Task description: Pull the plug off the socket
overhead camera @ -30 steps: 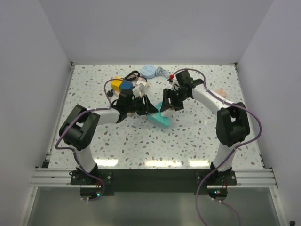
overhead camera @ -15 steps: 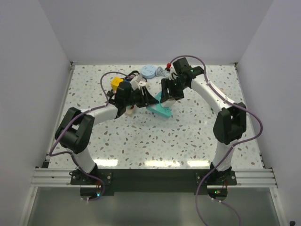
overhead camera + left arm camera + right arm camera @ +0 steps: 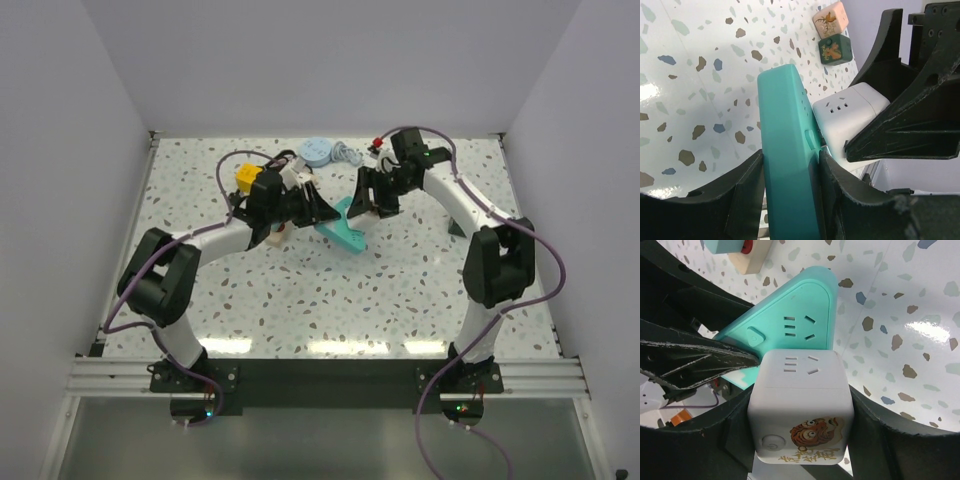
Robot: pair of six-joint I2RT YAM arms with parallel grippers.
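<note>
We've got both pieces up off the table [image 3: 300, 290]! The left gripper [image 3: 790, 195] is clamped edge-on around the teal socket block [image 3: 782, 125]. The right gripper [image 3: 800, 440] has its jaws squeezed on the white cube plug [image 3: 800, 390], tiger sticker facing us.

The cube sits right against the block's slotted face with no gap showing, so we'd call both grips made and the pull itself not yet done. We can't tell how deep the pins sit.

The fingers crowd each other at the joint, which looks like the tight spot.

To the block's right, well apart, sit a pink die [image 3: 830, 17] and a green die [image 3: 835, 49]. To the left of the block is a cream piece with a red spot [image 3: 754, 260]. Behind it to the left is a yellow piece [image 3: 245, 178], and furthest back a pale blue disc [image 3: 318, 150].
</note>
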